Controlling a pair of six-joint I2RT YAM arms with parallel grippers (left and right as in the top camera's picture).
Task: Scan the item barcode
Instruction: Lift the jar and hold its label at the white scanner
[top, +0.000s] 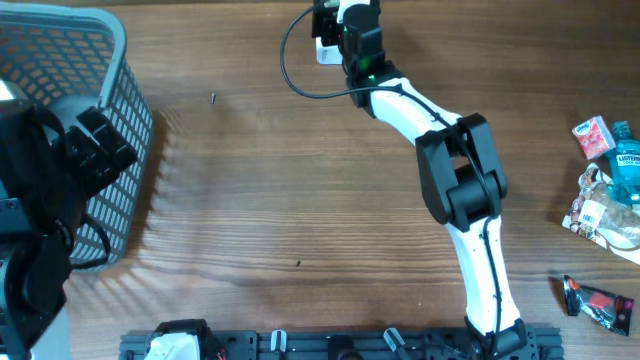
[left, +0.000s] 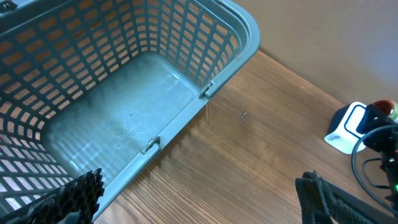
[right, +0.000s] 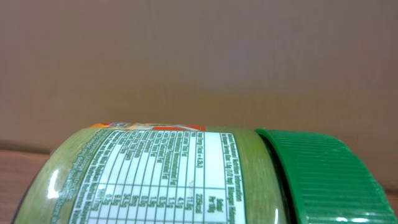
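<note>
A jar of pale green paste with a green ribbed lid fills the lower part of the right wrist view. It lies sideways in the air with its nutrition table facing the camera; no barcode shows. My right gripper is at the far edge of the table, closed on the jar beside the white scanner; its fingers are hidden behind the jar. The scanner also shows white and blue in the left wrist view. My left gripper hangs open and empty at the basket's rim.
A grey-blue mesh basket stands at the far left, empty inside. At the right edge lie a red packet, a blue bottle, a bagged item and a dark wrapper. A black cable loops by the scanner.
</note>
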